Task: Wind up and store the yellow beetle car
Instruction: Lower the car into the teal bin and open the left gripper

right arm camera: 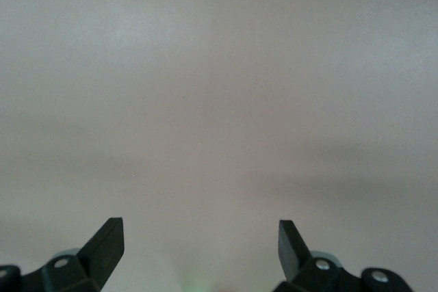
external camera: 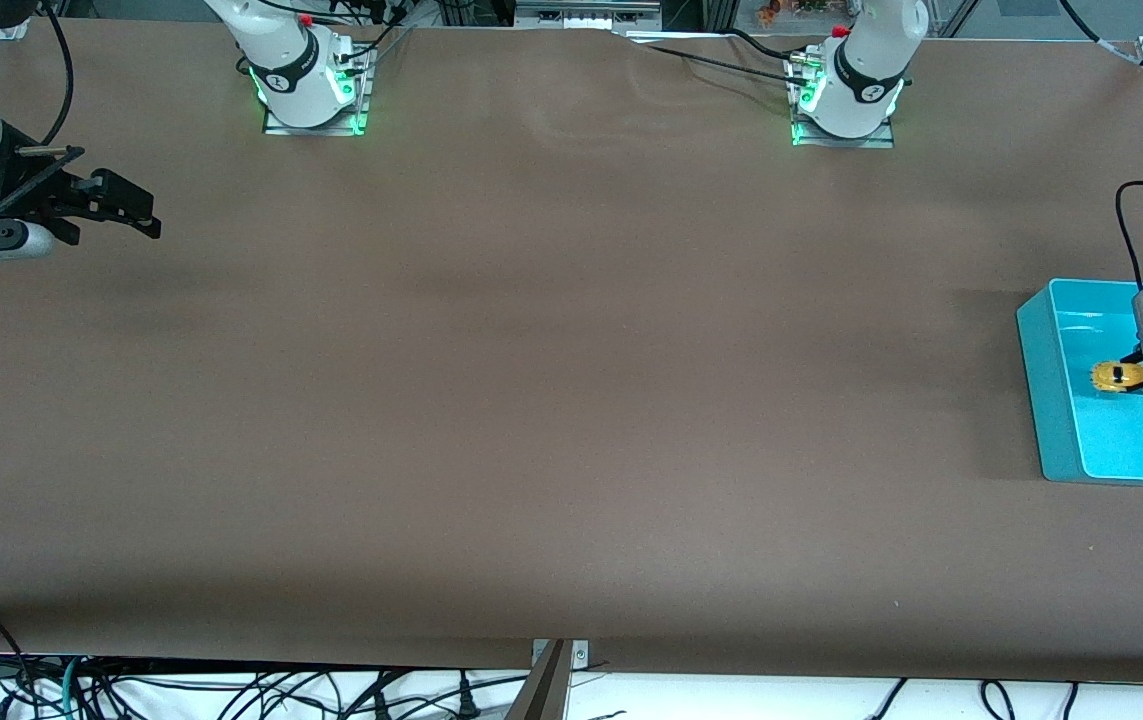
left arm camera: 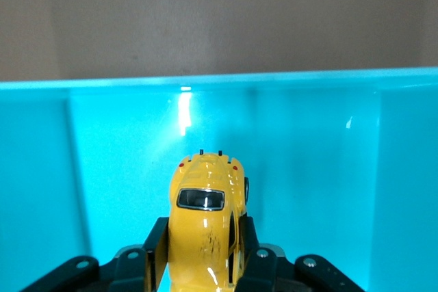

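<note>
A broad, matte brown table top (external camera: 531, 400) fills the scene under even, soft light. Tangled black cables (external camera: 231, 695) lie on a white floor (external camera: 731, 700) along its near edge.

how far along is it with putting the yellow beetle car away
Nearly done. The left gripper is shut on the yellow beetle car and holds it inside the teal bin at the left arm's end of the table. Left: release it there. Winding can't be judged. The right gripper waits open over bare table.
</note>
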{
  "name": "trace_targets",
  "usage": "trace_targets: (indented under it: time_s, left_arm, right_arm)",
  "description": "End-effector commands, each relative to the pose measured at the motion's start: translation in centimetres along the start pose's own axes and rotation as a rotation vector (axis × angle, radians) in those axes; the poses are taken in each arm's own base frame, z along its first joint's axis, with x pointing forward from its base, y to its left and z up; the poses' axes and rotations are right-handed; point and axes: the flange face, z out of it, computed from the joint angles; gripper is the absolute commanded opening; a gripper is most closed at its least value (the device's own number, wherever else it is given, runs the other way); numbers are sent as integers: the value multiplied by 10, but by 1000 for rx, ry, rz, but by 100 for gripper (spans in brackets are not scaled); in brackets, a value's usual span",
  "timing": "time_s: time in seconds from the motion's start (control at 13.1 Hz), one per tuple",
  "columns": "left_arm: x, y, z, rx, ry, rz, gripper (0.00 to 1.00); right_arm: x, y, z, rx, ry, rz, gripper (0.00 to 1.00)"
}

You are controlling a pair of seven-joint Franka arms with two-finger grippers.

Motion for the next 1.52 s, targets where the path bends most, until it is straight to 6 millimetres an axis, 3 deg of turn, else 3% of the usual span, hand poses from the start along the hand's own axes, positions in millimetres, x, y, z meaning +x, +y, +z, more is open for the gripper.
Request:
trace_targets:
  time_s: [0.0, 0.23, 0.53, 0.61, 0.68, 0.76, 0.99, 1.14, 1.45]
  left_arm:
    - [-4, -8, 30, 16, -10, 15, 24]
    - [1, -4, 62, 9, 23, -27, 24]
    - [9, -6, 77, 16, 31, -33, 25]
    - [9, -5, 78, 15, 31, -33, 32]
    - [9, -8, 71, 24, 30, -31, 57]
    - [10, -13, 56, 39, 31, -25, 100]
    - [13, -21, -6, 59, 78, -28, 100]
    - [27, -29, -48, 79, 112, -87, 100]
    - [57, -32, -94, 9, 203, -491, 100]
  right_arm:
    - [-1, 0, -2, 1, -1, -2, 100]
    - [-2, 0, -1, 1, -2, -2, 100]
    - [-2, 0, -1, 1, -2, -2, 100]
    - [-2, 0, -1, 1, -2, -2, 100]
    - [-2, 0, -1, 1, -2, -2, 100]
    - [-2, 0, -1, 1, -2, -2, 100]
    - [-2, 0, -1, 1, -2, -4, 100]
    - [-2, 0, -1, 1, -2, -4, 100]
    - [-2, -1, -5, 0, 2, -4, 100]
